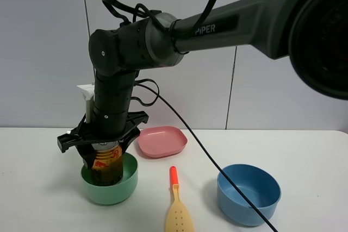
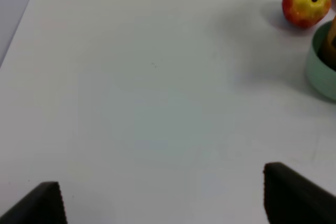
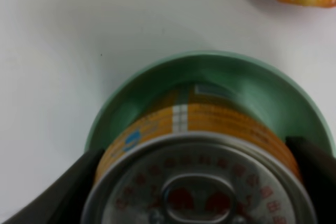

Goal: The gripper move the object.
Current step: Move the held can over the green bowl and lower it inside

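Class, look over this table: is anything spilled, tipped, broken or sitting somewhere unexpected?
Nothing is spilled, tipped or broken. One oddity: the gold can is held inside the green bowl, an unusual spot for a drink can, with the right gripper closed on either side of it.

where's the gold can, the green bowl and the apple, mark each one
gold can point(image 1: 107, 162), exterior high view, on its side wall with the red markings.
green bowl point(image 1: 113, 195), exterior high view, on its front outer wall.
apple point(image 2: 306, 4), left wrist view, on the middle of its red-yellow skin.
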Controlling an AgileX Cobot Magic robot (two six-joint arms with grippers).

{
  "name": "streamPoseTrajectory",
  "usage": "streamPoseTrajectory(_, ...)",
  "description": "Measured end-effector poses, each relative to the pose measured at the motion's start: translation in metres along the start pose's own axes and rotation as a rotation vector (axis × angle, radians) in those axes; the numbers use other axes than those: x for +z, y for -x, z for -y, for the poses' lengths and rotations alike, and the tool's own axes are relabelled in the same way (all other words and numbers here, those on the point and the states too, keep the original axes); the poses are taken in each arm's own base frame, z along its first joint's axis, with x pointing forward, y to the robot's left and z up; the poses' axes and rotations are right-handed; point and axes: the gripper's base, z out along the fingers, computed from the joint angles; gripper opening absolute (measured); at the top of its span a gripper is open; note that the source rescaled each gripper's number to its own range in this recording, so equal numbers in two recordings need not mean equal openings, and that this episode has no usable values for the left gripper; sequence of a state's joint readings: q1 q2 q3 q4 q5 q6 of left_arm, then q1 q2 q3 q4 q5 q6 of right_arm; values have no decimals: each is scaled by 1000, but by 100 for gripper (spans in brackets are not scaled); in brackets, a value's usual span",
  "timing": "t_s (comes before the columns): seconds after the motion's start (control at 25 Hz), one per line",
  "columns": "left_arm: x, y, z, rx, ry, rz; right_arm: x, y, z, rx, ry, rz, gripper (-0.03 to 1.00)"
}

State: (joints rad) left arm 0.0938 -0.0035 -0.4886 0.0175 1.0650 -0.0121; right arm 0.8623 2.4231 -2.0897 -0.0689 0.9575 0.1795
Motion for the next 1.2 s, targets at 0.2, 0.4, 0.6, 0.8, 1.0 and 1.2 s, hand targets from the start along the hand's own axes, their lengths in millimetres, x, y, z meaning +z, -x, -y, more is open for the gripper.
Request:
streamPoseTrajectory(0.2,0,0,0,0,0,0,4,-1,0,-6,-1,-10,0)
streamPoseTrajectory(0.4,0,0,0,0,0,0,4,-2,0,-9,-3,-17,0)
streamPoseTrajectory(0.6,0,0,0,0,0,0,4,-4,0,-10,-7,-40,0)
streamPoseTrajectory(0.8,0,0,0,0,0,0,4,-6,1,-10,-10,-57,0)
streamPoseTrajectory(1.0,0,0,0,0,0,0,4,-7,1,-20,-11,-66,0)
streamPoseTrajectory(1.2,0,0,0,0,0,0,-4,-4,1,-55,-12,-52,36)
